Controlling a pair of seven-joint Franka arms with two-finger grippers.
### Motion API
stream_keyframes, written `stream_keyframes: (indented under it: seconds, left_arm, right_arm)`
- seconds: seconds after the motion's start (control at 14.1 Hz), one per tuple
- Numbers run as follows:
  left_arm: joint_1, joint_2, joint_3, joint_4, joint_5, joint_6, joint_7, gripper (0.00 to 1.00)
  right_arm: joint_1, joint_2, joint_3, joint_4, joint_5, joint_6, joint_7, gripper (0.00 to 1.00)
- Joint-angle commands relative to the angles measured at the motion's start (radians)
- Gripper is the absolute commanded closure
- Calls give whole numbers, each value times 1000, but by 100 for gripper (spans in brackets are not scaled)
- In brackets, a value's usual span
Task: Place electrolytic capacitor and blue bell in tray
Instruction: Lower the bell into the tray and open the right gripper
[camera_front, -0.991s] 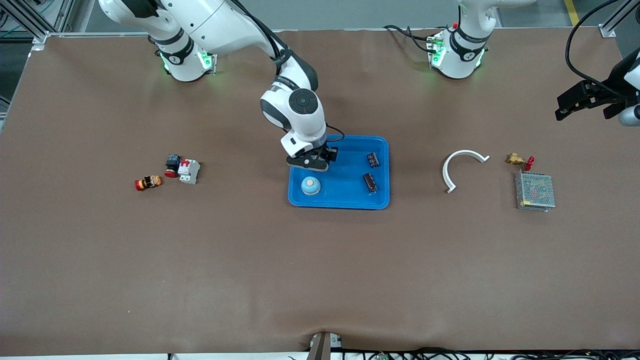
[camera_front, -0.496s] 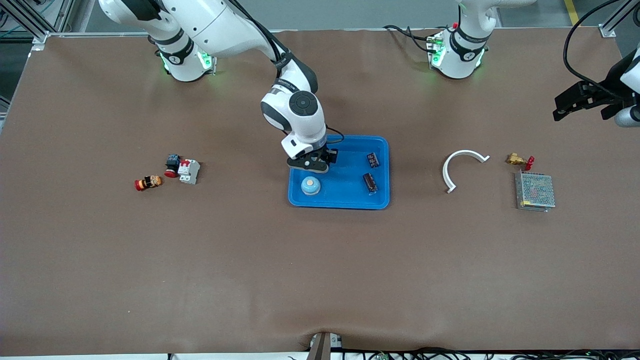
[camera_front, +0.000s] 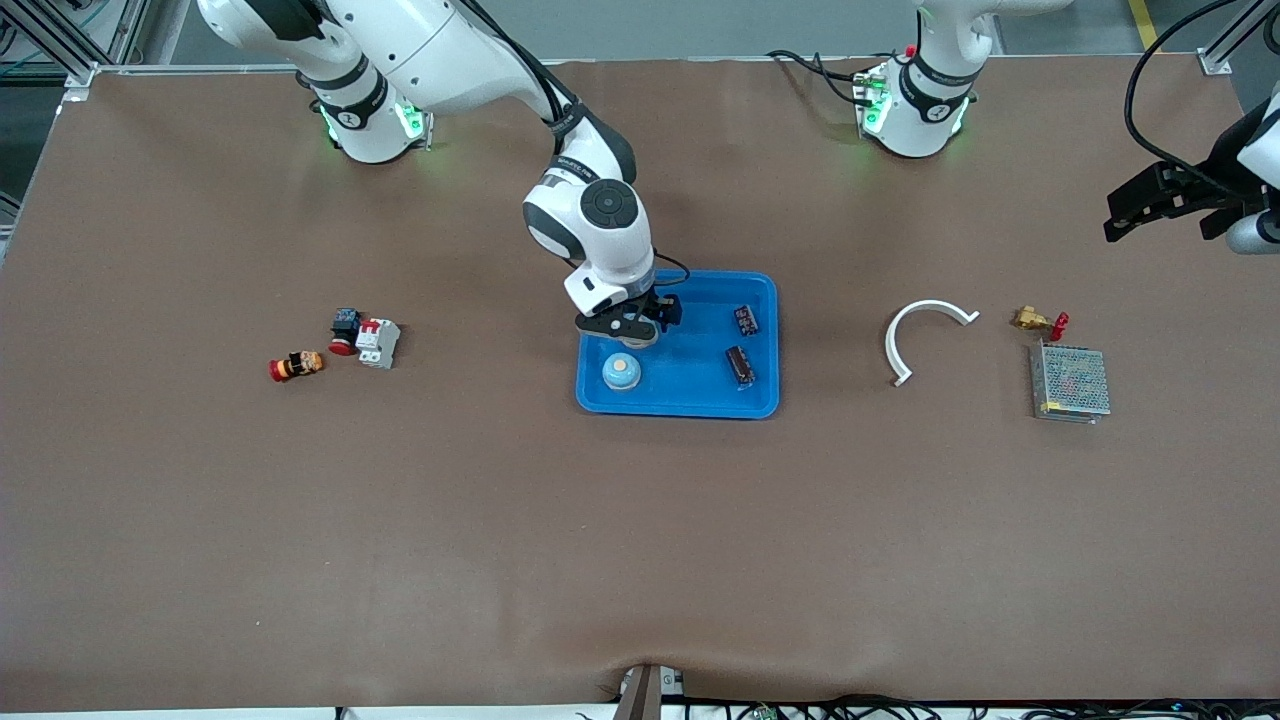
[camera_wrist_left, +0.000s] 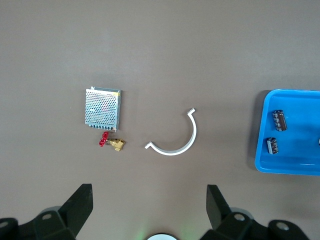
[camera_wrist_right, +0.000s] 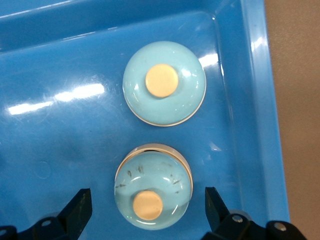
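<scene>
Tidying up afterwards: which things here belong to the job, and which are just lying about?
Job: tray, with blue bells and capacitors in it.
Lying about: white curved clip, brass valve, mesh-cased box, circuit breaker, red buttons.

My right arm reaches out from its base toward the middle of the table, elbow raised and wrist bent straight down. My right gripper (camera_front: 632, 335) points downward and sits low, with its fingers (camera_wrist_right: 75, 210) spread wide apart and nothing clamped between them. My left arm waits, folded out over its own end of the table. My left gripper (camera_front: 1160, 205) hangs high in the air, facing down, its fingers (camera_wrist_left: 80, 202) also wide apart and empty.
</scene>
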Motion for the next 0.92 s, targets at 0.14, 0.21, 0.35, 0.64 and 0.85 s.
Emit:
stream_keyframes:
  seconds: [0.14,0.21,0.35,0.64,0.85]
  left_arm:
    - [-2,1,2,10,-10,-18,11,0]
    - [-2,1,2,10,-10,-18,11,0]
    - [-3,1,0,10,-8,-18,11,0]
    - [-2,1,2,10,-6,-18,13,0]
    - [-3,1,0,10,-6,-18,11,0]
  right_arm:
    - [16,-57,-10,0,-23,-70,33,0]
    - [16,-83,-5,0,-21,-113,33,0]
    - [18,-146,-2,-3,-20,-208,31,0]
    - [18,-259,30,-5,-8,-334,25,0]
    - [16,-339,39,0,32,-415,8,0]
